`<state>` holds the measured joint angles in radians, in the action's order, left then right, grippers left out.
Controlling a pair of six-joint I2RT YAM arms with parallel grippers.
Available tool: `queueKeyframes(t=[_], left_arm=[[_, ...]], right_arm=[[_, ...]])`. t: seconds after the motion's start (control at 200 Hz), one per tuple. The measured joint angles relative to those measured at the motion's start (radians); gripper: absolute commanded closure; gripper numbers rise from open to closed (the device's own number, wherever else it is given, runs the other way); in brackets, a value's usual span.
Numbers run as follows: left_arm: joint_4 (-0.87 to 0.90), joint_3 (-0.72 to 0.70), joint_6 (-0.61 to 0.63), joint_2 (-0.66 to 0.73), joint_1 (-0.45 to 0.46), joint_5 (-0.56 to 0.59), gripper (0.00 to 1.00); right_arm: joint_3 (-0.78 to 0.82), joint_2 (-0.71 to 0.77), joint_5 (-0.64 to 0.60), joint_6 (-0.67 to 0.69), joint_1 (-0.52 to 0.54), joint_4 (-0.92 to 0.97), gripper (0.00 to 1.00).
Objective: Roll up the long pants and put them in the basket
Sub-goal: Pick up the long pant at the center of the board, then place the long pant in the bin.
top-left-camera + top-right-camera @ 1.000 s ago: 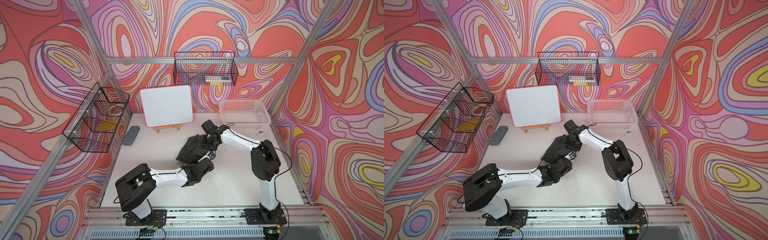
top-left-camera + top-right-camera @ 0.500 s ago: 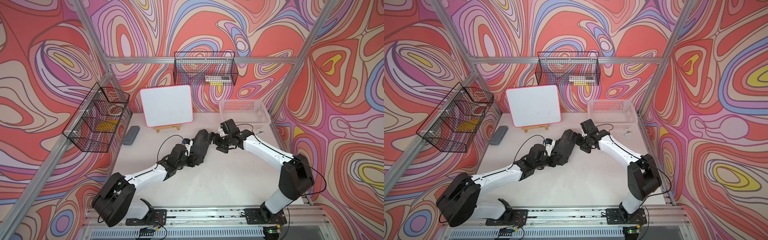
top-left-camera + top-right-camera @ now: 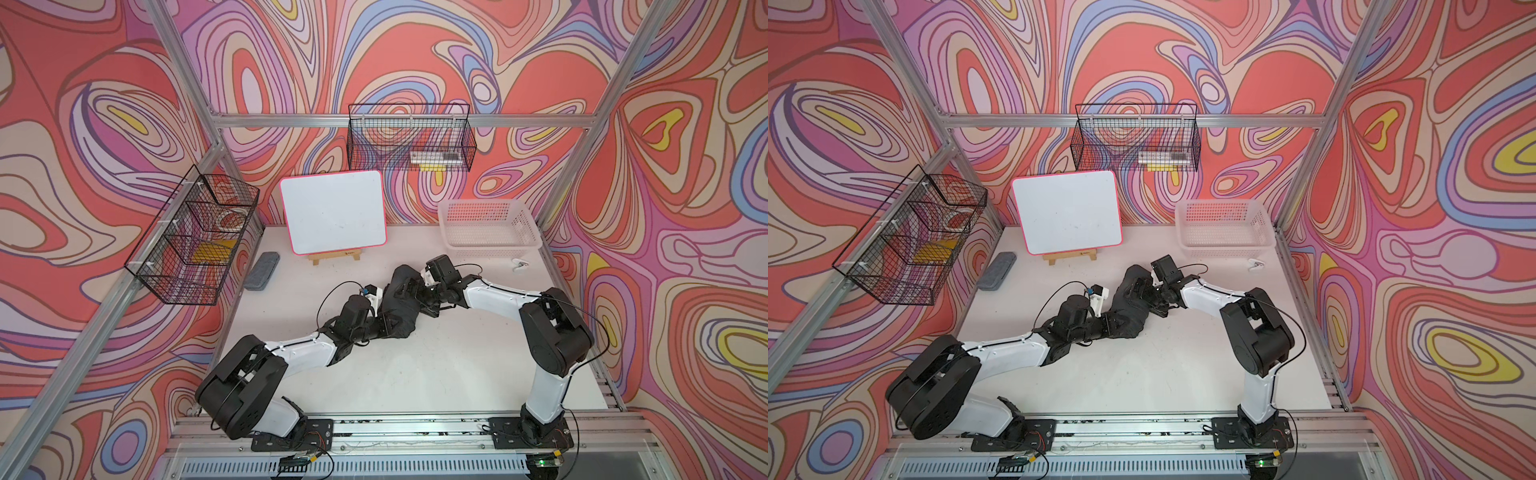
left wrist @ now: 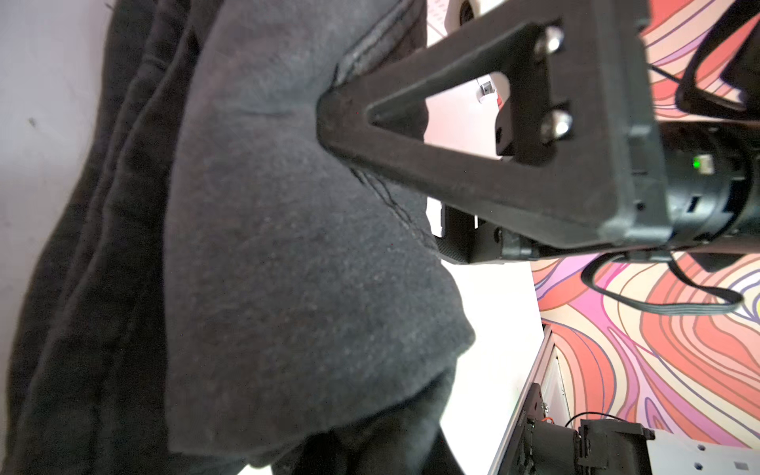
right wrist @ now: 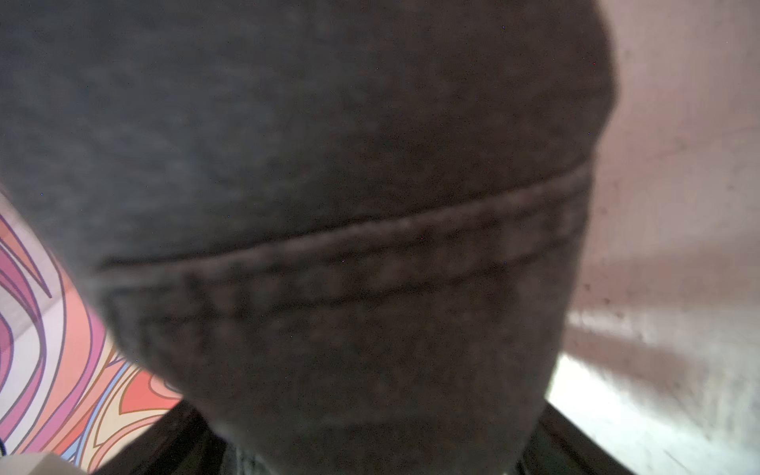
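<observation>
The long pants (image 3: pixel 399 309) lie as a dark charcoal roll in the middle of the white table, also seen in a top view (image 3: pixel 1129 307). My left gripper (image 3: pixel 388 322) is at the roll's near end. In the left wrist view the cloth (image 4: pixel 288 246) covers its jaws. My right gripper (image 3: pixel 411 291) meets the roll's far end from the right. Its fingers stand wide apart with the roll (image 5: pixel 329 164) between them, and one right finger (image 4: pixel 452 164) dents the cloth.
A white plastic basket (image 3: pixel 478 202) stands at the back right, with a small white clip (image 3: pixel 519 264) in front of it. A whiteboard on an easel (image 3: pixel 334 212) is at the back left. A grey eraser (image 3: pixel 261 272) lies at the left. Wire baskets (image 3: pixel 191 237) (image 3: pixel 409 141) hang on the walls.
The right gripper's jaws have spread wide and now straddle the roll. Both arms are still bent in over the roll. The loose bundle has tightened into a narrower roll.
</observation>
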<state>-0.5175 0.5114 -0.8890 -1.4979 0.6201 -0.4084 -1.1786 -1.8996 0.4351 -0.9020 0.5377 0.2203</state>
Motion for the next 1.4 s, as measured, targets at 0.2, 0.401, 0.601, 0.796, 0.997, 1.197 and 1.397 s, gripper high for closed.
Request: queueKeyframes(t=[0.2, 0.401, 0.601, 0.796, 0.997, 1.197, 1.397], left_arm=[[-0.201, -0.03, -0.066, -0.113, -0.006, -0.024, 1.0], [-0.191, -0.022, -0.059, -0.118, -0.011, -0.013, 0.06], [0.369, 0.163, 0.144, 0.096, 0.034, 0.047, 0.01], [0.913, 0.534, 0.352, 0.3, 0.026, 0.293, 0.01], [1.081, 0.645, 0.426, 0.423, -0.081, 0.447, 0.01], [1.153, 0.616, 0.433, 0.347, -0.084, 0.472, 0.01], [1.167, 0.612, 0.433, 0.335, -0.084, 0.475, 0.01]], right_arm=[[-0.043, -0.076, 0.014, -0.003, 0.016, -0.051, 0.21], [-0.077, -0.112, 0.023, 0.049, 0.018, -0.05, 0.96], [-0.174, -0.113, -0.036, 0.122, 0.042, 0.076, 1.0], [-0.39, -0.113, -0.093, 0.262, 0.003, 0.301, 1.0], [-0.603, -0.113, -0.093, 0.385, -0.148, 0.387, 1.0], [-0.687, -0.105, -0.037, 0.406, -0.353, 0.295, 1.0], [-0.663, -0.123, 0.049, 0.342, -0.557, 0.146, 1.0]])
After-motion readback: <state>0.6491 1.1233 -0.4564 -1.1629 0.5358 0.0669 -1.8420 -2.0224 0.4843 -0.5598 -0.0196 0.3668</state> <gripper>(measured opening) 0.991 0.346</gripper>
